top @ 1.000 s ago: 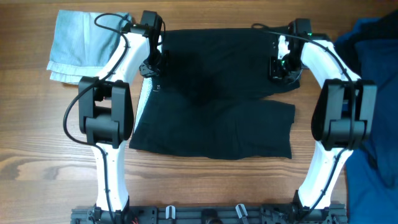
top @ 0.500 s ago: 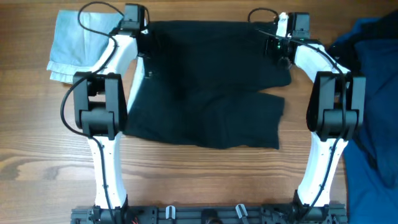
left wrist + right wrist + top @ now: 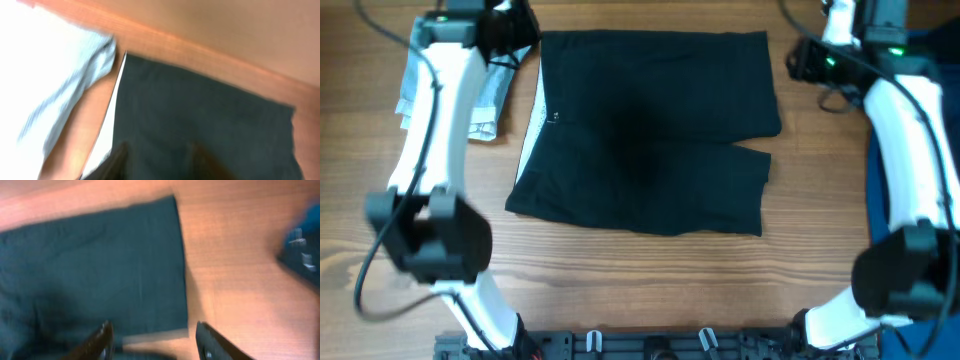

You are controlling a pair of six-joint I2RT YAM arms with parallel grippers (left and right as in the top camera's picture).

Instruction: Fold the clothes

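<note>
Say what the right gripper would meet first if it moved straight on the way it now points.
Probably the shorts: the right gripper, jaws open, points at their corner, close to the edge. Bare table lies just beside it, and the blur leaves depth unclear, so it could land there instead.

- Soft, even light is falling across the wooden surface (image 3: 640, 270) in the overhead view, casting faint shadows.
- The left arm (image 3: 425, 140) is smearing with motion blur.
- The black shorts (image 3: 650, 130) are showing almost no detail.
- Both wrist views are blurring heavily.
- The pale blue cloth (image 3: 45, 90) is blowing out white.
</note>
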